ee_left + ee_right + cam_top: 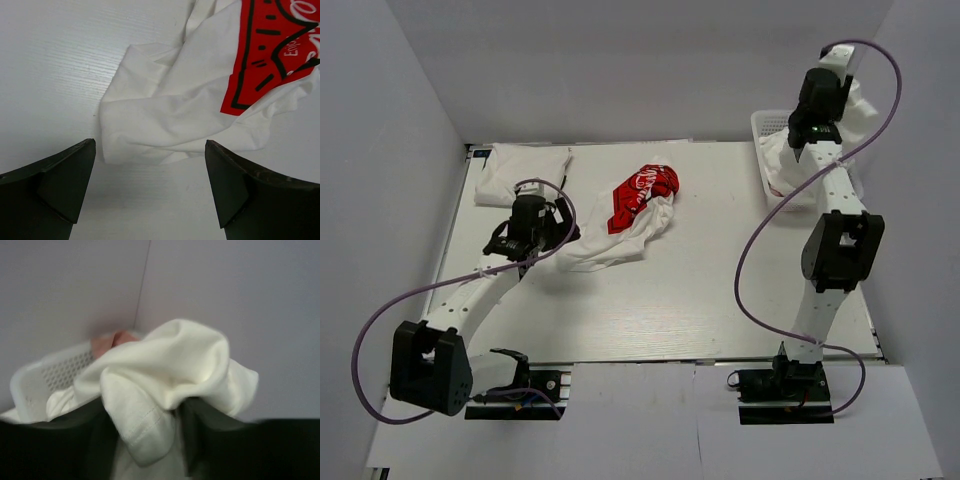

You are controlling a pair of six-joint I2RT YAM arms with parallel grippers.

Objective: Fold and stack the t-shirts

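On the white surface, the left hand gapes over a limp, light printed t-shirt, probably best pinched at its near edge, while the right hand releases a plain t-shirt.

top external: high, near edge, over whole table
left wrist: close over printed shirt, shared with top external
right wrist: very near bunched shirt and basket
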